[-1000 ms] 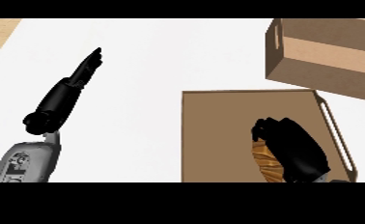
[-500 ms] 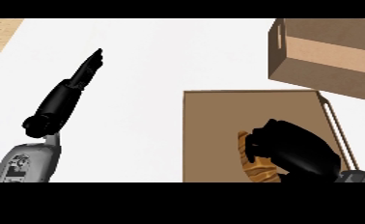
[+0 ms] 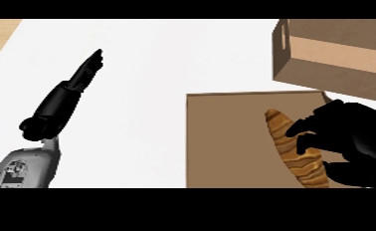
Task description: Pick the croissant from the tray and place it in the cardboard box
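Head view: croissant (image 3: 292, 148) over the tray (image 3: 224, 140), held in the right hand (image 3: 349, 135).
The croissant is held lengthwise above the right side of the brown tray, and the right hand's fingers (image 3: 303, 131) curl over its right edge, thumb low beside it. The cardboard box (image 3: 330, 60) stands just past the tray's far right corner. At the view's left, the left hand (image 3: 84, 73) rests over the white counter (image 3: 183, 60), fingers straight and pressed together.
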`<control>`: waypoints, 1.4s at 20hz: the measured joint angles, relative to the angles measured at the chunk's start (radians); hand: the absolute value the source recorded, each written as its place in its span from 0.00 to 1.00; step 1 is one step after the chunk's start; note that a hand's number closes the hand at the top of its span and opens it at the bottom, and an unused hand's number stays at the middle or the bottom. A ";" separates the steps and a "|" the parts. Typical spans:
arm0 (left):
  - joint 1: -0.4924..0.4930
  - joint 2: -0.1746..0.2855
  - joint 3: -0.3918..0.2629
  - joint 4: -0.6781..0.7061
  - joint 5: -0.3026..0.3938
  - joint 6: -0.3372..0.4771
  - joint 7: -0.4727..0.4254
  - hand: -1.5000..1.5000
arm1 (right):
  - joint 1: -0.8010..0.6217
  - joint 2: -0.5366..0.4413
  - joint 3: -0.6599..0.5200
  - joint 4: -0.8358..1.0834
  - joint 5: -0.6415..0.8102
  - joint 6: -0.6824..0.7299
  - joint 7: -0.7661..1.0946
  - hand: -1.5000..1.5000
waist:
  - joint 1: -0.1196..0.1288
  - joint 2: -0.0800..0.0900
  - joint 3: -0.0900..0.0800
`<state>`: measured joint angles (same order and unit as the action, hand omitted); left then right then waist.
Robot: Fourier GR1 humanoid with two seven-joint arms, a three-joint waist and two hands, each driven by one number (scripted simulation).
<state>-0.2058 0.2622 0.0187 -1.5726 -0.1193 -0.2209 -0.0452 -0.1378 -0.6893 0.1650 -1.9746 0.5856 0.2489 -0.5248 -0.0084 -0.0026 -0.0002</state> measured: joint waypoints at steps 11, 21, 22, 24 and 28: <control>-0.011 -0.009 -0.004 0.014 -0.007 -0.009 -0.020 0.50 | -0.250 0.044 -0.301 0.247 -0.265 0.090 0.328 1.00 | 0.021 0.005 -0.001; -0.042 -0.029 -0.010 0.051 -0.022 -0.009 -0.030 0.50 | -0.542 -0.053 -0.299 0.752 -0.117 0.072 0.223 1.00 | 0.040 0.013 0.000; -0.044 -0.024 -0.006 0.052 -0.019 -0.015 -0.030 0.50 | -0.560 -0.066 -0.283 0.795 -0.094 0.082 0.214 1.00 | 0.043 0.013 0.000; -0.054 -0.030 -0.013 0.044 -0.020 -0.015 -0.020 0.50 | -0.589 -0.091 -0.248 0.883 -0.049 0.106 0.188 1.00 | 0.050 0.016 0.000; -0.055 -0.035 -0.021 0.032 -0.024 -0.017 -0.016 0.50 | -0.650 -0.132 -0.192 1.068 0.027 0.147 0.101 1.00 | 0.062 0.020 0.001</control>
<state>-0.2610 0.2275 -0.0020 -1.5405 -0.1436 -0.2379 -0.0613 -0.7874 -0.8217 -0.0268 -0.9063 0.6125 0.3961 -0.4237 0.0540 0.0174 0.0009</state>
